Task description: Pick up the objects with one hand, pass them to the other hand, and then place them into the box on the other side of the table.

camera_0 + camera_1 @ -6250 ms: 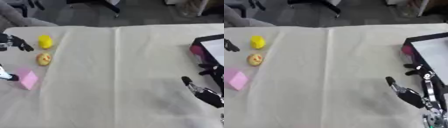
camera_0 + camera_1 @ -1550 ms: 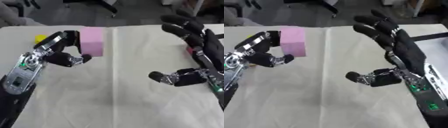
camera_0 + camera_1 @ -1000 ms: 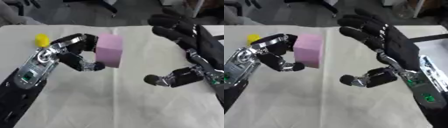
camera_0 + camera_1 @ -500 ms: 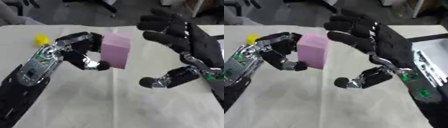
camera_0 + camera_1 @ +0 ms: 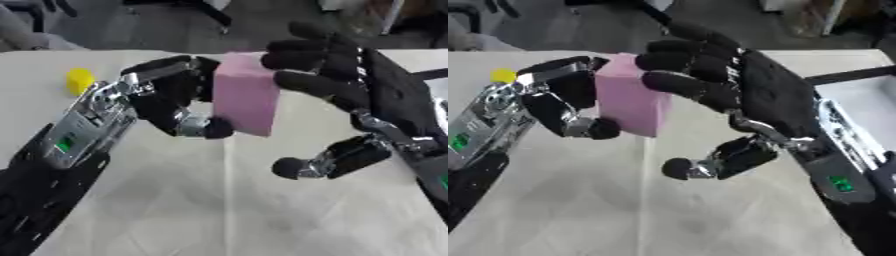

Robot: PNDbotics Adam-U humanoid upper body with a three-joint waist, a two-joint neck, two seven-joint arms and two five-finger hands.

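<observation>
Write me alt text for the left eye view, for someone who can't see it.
The left robot hand holds a pink block above a cream table, its fingers curled around it. The right robot hand reaches in from the right, fingers spread against the block's far side. A small yellow object sits on the table behind.

Bare cloth point(image 5: 262, 210) below both robot hands, yellow object point(image 5: 80, 80) far left

The right hand point(image 5: 772, 100) hides part of the box point(image 5: 855, 90).
</observation>
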